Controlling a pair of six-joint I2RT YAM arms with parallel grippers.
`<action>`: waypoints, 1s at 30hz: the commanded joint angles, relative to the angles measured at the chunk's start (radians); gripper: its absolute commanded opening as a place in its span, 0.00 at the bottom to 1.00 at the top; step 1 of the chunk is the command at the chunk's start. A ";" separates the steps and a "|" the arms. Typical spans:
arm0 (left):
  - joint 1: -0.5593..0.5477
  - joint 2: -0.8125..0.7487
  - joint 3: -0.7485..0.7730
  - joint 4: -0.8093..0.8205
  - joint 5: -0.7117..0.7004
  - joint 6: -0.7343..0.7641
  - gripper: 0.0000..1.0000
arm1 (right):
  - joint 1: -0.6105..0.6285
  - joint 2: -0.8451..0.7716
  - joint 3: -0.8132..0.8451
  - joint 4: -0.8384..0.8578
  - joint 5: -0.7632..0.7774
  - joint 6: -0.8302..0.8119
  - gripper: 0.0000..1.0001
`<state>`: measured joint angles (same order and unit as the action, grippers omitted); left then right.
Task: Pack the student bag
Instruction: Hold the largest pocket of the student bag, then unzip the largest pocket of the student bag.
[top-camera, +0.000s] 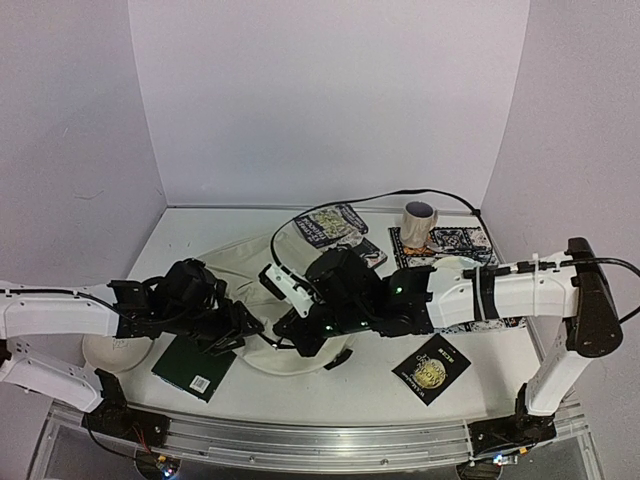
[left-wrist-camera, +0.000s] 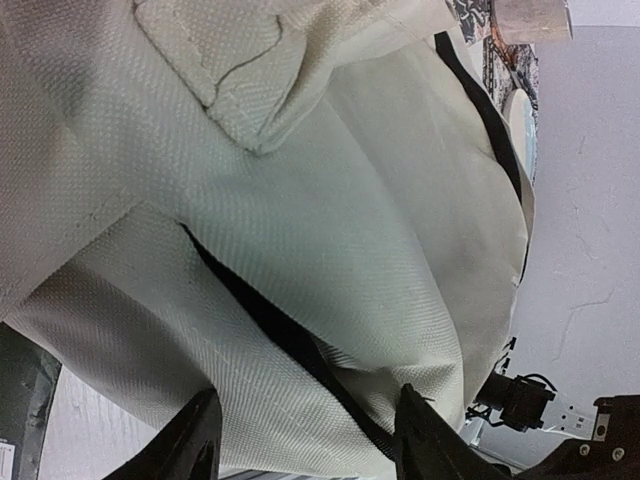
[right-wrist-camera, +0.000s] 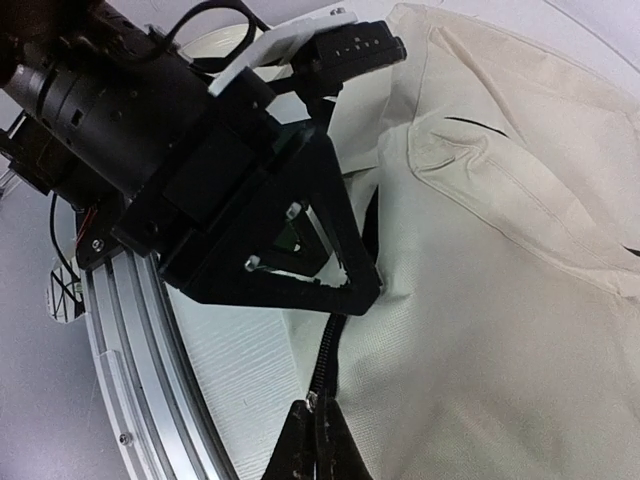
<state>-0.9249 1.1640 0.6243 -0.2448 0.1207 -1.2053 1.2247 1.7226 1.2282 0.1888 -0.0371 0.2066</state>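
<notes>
While the student bag (top-camera: 240, 262) lies slumped across the middle of the table under both arms, the left gripper (left-wrist-camera: 305, 440) has its fingers (left-wrist-camera: 195, 440) spread, with cream fabric and the black zipper (left-wrist-camera: 280, 335) running between the tips. The right gripper (right-wrist-camera: 315, 405) has its fingers pressed together at the near end of that zipper; whether they nip the pull is unclear. No brand or lettering shows on the bag's cloth. Just left of the bag lies a green book (top-camera: 195, 365) with a white barcode label (top-camera: 200, 383). To the right lies a black book (top-camera: 432, 368) bearing a gold round emblem, its writing too small to read.
</notes>
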 joint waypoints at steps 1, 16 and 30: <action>-0.008 -0.006 0.003 0.061 -0.016 -0.004 0.31 | 0.006 -0.015 0.020 0.021 0.028 0.001 0.00; -0.005 -0.161 -0.025 -0.110 -0.224 0.031 0.00 | -0.064 -0.220 -0.200 -0.145 0.395 0.023 0.00; -0.003 -0.254 0.005 -0.413 -0.431 0.058 0.00 | -0.284 -0.250 -0.203 -0.157 0.339 0.037 0.00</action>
<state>-0.9374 0.9482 0.5960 -0.4542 -0.1511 -1.1755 0.9587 1.4421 0.9607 0.0825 0.2727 0.2455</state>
